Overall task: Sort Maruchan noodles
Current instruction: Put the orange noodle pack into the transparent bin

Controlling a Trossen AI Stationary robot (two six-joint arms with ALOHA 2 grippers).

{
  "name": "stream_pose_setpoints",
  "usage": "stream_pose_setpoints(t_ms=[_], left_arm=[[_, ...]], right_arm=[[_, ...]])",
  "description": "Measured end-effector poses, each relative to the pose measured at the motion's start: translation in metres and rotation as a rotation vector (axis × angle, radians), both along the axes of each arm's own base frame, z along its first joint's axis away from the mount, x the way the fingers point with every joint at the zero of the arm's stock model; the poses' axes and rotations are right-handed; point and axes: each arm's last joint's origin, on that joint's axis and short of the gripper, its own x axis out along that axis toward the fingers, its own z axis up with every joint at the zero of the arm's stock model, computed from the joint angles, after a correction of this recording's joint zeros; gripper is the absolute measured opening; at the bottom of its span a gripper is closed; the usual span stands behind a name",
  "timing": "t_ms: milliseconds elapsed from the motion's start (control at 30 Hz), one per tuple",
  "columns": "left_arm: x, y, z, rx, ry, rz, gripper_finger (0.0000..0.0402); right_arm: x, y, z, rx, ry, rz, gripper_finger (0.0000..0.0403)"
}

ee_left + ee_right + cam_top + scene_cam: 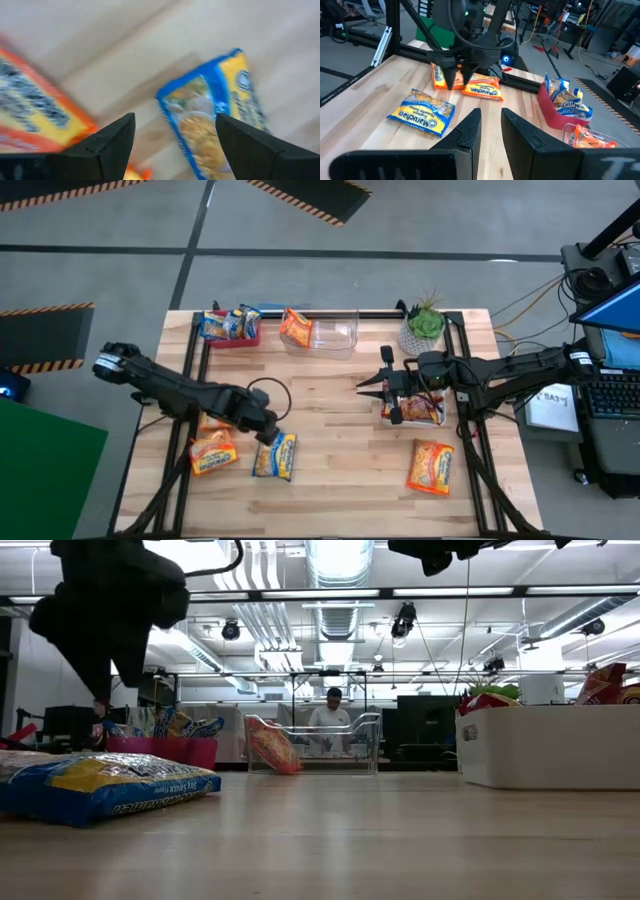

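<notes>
Left gripper (268, 434): fingers parted, empty, above blue-marked packet (276, 456). Right gripper (384, 387): fingers slightly apart, empty, at 9 o'clock of white bin (438, 420).

A blue-edged yellow packet (275, 456) is seen at lower centre, orange-yellow ones (213, 452) beside it; blue-marked packets are held in a pink bin (232, 340)
</notes>
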Motion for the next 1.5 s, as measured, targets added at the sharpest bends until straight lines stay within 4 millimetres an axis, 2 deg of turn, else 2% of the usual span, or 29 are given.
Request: stream_pose_setpoints(t_ms=[233,367,733,933,1033,1167,1333,1500], left_arm=[[-0.022,0.018,-0.011,0.107,0.229,0.095,0.0260],[-0.035,0.023,-0.027,0.140,0.320,0.139,0.0260],[-0.059,0.031,-0.074,0.195,0.362,0.213,0.0260],[-0.061,0.031,-0.089,0.181,0.301,0.227,0.0246],[-0.053,0.030,-0.091,0.161,0.220,0.217,0.0227],[-0.027,0.024,-0.081,0.135,0.001,0.153,0.0206],[0.011,0.020,-0.052,0.226,-0.286,-0.012,0.0197],[0.033,0.018,-0.018,0.311,-0.381,-0.216,0.0196]], right_arm=[[0.000,0.000,0.000,0.004,0.002,-0.001,0.0063],[0.000,0.000,0.000,0.003,0.002,-0.001,0.0063],[0.000,0.000,0.000,-0.010,0.000,0.002,0.0063],[0.000,0.000,0.000,-0.014,0.000,0.003,0.0063],[0.000,0.000,0.000,-0.014,0.000,0.003,0.0063],[0.000,0.000,0.000,-0.015,0.000,0.003,0.0063],[0.000,0.000,0.000,-0.015,0.000,0.003,0.0063],[0.000,0.000,0.000,-0.010,0.000,0.002,0.0063]])
